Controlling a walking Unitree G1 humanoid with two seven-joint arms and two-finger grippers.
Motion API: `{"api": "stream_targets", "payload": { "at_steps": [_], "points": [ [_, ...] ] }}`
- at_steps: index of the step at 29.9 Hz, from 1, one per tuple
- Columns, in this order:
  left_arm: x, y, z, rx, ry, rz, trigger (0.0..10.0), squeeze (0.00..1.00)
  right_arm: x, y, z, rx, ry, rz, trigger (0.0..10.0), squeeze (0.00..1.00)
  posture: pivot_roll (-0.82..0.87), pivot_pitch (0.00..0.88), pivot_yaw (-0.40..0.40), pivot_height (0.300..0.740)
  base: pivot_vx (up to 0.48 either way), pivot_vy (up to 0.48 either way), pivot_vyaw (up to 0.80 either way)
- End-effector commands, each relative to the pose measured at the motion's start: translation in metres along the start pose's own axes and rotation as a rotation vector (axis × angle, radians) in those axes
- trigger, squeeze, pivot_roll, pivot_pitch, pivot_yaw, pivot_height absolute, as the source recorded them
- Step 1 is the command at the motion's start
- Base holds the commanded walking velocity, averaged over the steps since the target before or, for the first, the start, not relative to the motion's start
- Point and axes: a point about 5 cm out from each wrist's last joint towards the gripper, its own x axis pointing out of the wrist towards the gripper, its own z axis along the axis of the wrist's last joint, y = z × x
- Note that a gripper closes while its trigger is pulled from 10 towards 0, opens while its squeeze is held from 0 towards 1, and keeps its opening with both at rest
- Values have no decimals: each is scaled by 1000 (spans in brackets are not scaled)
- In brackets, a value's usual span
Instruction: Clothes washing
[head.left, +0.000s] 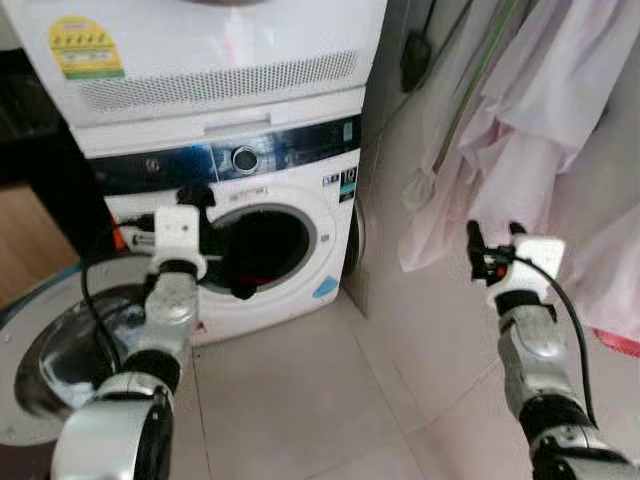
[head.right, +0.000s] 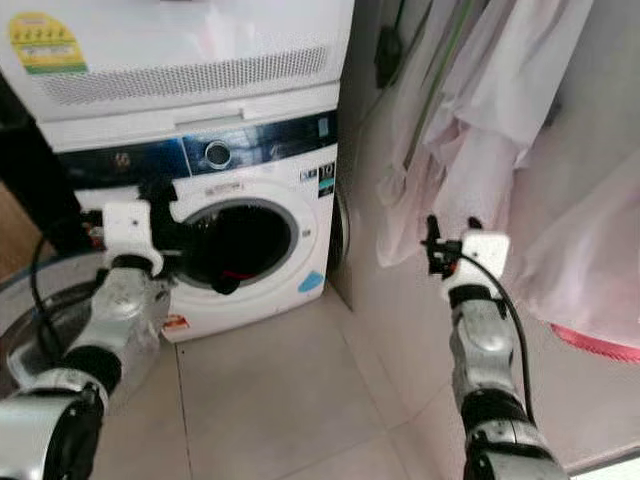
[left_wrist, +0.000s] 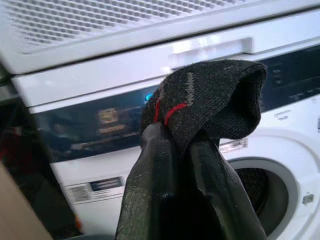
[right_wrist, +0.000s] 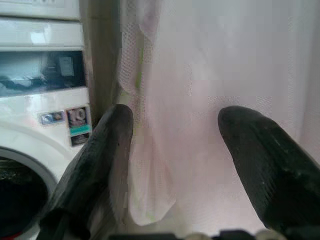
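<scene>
A white front-loading washing machine (head.left: 300, 195) stands ahead with its round drum opening (head.left: 275, 240) dark and uncovered. My left gripper (left_wrist: 180, 145) is shut on a dark grey sock (left_wrist: 215, 95) with a red thread. It holds the sock up in front of the control panel, and another dark piece of laundry hangs down across the lower rim of the drum opening. My right gripper (head.left: 495, 235) is raised to the right of the machine. Its fingers (right_wrist: 105, 145) stand open with nothing between them, facing hanging pale pink cloth (right_wrist: 210, 100).
The washer's round door (head.left: 60, 350) lies swung open at the lower left. A white dryer (head.left: 200, 50) is stacked on top. Pale pink garments (head.left: 540, 130) hang along the right wall. Beige tiled floor (head.left: 300, 400) lies before the machine.
</scene>
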Motion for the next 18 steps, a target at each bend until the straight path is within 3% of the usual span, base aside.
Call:
{"api": "stream_targets", "payload": {
  "at_steps": [1,4,18],
  "points": [
    [0,-9,3,-10,-12,-22,10000,0,-1,-5,1,-37,-3,-5,10000,0,37,24,-8,732,322,0,800],
    [0,-9,3,-11,-12,-22,10000,0,-2,-7,-1,-5,3,-17,10000,0,37,24,-8,732,321,0,800],
    [-2,-11,1,-12,-10,-32,10000,0,-3,-9,-1,16,1,-28,10000,0,36,5,-5,732,320,0,0]
  ]
}}
